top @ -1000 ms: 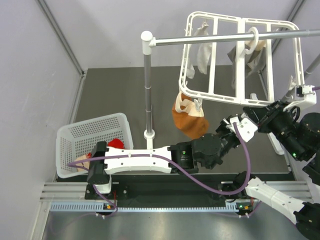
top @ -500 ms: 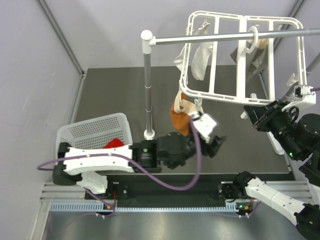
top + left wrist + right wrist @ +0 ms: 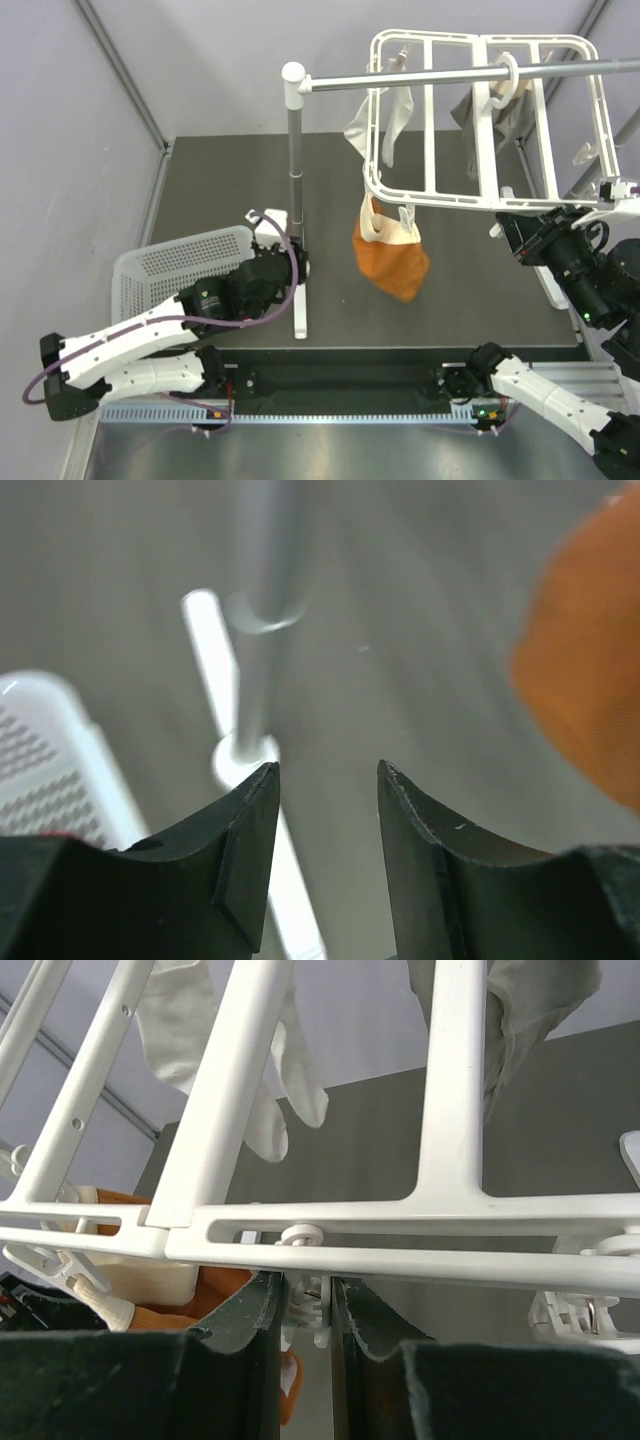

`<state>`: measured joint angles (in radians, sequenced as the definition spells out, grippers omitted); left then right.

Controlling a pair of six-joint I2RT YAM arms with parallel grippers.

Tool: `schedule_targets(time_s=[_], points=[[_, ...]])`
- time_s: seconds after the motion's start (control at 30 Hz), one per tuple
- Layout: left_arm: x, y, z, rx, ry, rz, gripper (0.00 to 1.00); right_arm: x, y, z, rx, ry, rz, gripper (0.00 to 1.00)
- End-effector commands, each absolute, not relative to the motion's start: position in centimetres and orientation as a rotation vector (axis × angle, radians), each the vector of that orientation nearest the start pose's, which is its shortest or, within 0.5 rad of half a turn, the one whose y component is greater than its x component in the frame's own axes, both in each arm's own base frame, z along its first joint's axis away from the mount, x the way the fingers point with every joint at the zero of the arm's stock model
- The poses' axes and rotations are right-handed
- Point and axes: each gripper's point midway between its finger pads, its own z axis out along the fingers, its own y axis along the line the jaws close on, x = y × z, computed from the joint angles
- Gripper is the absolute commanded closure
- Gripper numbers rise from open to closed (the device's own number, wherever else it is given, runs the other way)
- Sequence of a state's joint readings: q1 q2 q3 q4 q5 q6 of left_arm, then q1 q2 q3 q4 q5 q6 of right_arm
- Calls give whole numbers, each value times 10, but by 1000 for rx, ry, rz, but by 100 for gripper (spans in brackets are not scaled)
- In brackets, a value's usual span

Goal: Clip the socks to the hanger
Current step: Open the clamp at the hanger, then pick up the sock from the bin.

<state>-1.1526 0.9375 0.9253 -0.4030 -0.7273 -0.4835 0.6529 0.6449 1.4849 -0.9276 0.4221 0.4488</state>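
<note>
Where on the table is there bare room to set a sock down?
Bare tabletop behind the basket, left of the pole. Also between pole base and orange sock. Crowded under the hanger, gripped by the right claw.

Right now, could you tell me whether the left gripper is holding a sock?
No, the left gripper is open with nothing between its fingers, and the orange sock hangs off to one side.

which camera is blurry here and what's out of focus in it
Left wrist view: the pole, basket and orange sock are all smeared soft, only the fingers look crisp. Right wrist view: hanger bars and white sock sharp, its own fingers dark and underlit. Top view: sharp and evenly lit, with a mild sheen on the metal rail.
</note>
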Motion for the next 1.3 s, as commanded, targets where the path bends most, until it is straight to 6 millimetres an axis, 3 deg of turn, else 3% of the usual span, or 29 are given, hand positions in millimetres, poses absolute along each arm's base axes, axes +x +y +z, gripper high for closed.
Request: schedule_targets(time_s=[0.0,0.13,0.27,0.47,0.57,0.63,0.73,0.83,1.1,1.27], points=[[218,-191,258,-37,1903,-369,52,165,55,432,133,1671,464,100],[230,-149,226,-175,1985,-124,51,164,55,432,126,1669,463,100],[239,-95,187,-432,2078,120,53,164,55,429,123,1679,460,100],[252,-53,161,-694,2111,83,52,165,60,427,109,1691,474,100],[249,-25,147,-868,2097,88,44,163,58,430,112,1683,477,100],[246,-13,132,-966,2125,119,44,163,58,430,113,1683,476,100],[235,-5,109,-1123,2196,193,44,162,57,430,117,1681,475,100],[230,-14,91,-1198,2279,192,44,163,59,429,114,1685,483,100],[226,-38,53,-1354,2331,0,36,161,59,429,111,1684,495,100],[218,-33,35,-1449,2337,10,32,160,59,428,113,1684,497,100]])
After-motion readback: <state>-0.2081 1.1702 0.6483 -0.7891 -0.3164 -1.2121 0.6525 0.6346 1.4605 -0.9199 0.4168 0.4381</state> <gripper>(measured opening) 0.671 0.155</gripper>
